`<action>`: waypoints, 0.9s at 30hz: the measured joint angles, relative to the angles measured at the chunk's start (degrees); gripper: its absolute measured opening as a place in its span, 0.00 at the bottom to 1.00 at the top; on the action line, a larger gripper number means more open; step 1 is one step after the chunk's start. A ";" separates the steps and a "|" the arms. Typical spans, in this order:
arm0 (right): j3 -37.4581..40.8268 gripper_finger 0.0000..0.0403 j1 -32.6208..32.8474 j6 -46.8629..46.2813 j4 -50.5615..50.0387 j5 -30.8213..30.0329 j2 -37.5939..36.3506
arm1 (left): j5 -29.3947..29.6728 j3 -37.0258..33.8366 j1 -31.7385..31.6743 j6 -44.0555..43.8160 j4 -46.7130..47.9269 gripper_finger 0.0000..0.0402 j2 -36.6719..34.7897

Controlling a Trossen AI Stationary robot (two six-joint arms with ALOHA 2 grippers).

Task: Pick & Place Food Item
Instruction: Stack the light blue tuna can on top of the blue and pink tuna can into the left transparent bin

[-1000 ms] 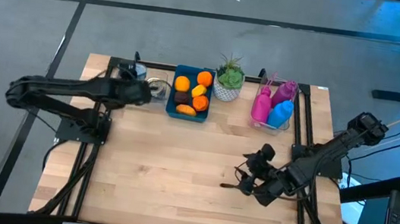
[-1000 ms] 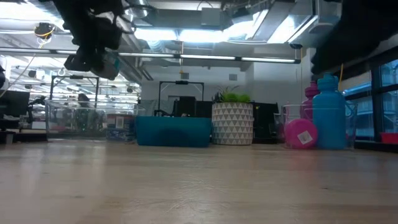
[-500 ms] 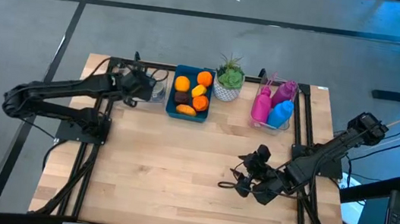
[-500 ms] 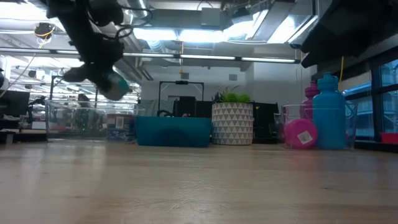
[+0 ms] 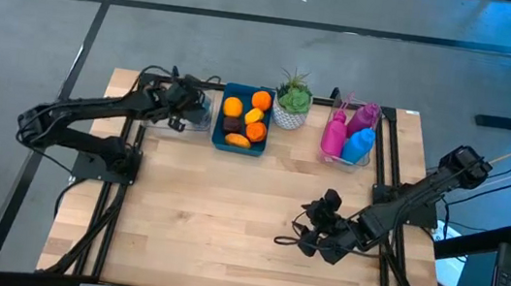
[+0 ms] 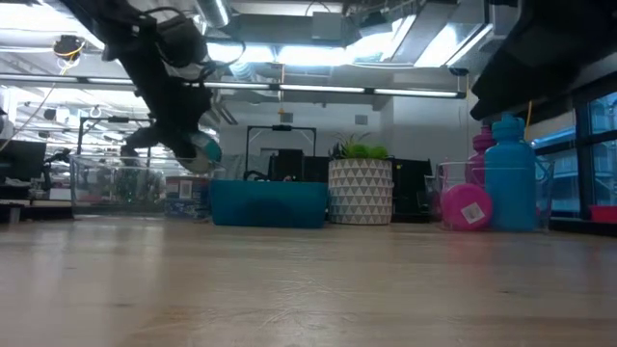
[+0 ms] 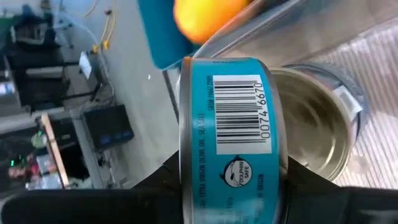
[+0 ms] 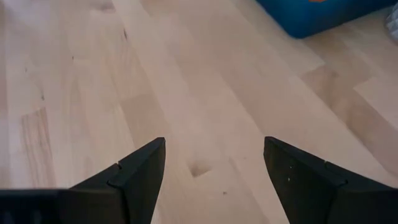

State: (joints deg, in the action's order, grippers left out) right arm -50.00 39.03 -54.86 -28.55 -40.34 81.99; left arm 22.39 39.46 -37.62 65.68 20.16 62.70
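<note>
- Left pincer (image 5: 184, 113) grasps a teal can (image 7: 227, 140) across its sides and holds it in the air at the back left of the table (image 5: 226, 227); the barcode label faces the wrist camera.
- Just behind the held can lies a second, open metal can (image 7: 317, 134), inside a clear container (image 5: 199, 112).
- Right beside this container stands the blue bin (image 5: 244, 119) with orange food pieces (image 5: 261, 101) and a dark one in it.
- Further along the back edge are a small potted plant (image 5: 292, 100) and a clear holder with pink and blue bottles (image 5: 350, 135).
- Right pincer (image 5: 307, 237) hovers low over bare wood at the front right, its fingers (image 8: 140, 171) spread apart and holding nothing.
</note>
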 joint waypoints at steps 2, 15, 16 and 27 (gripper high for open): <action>0.00 0.67 0.00 -0.01 0.03 1.10 0.43 | -0.40 0.03 -0.57 1.39 0.00 0.28 1.56; 0.00 0.67 0.07 -0.16 2.39 3.87 0.86 | 0.92 0.22 -1.49 0.75 -1.10 0.30 7.11; 0.00 0.67 0.07 -0.16 2.46 3.96 0.86 | 1.02 0.23 -1.26 -0.04 -1.22 0.32 6.98; 0.00 0.67 0.07 -0.12 2.42 4.71 0.86 | 3.32 0.64 -0.20 -2.48 0.71 0.57 5.49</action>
State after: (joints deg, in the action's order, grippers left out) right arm -50.00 39.09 -54.98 -26.13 -35.64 82.85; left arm 25.71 40.10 -37.82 63.20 20.87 68.19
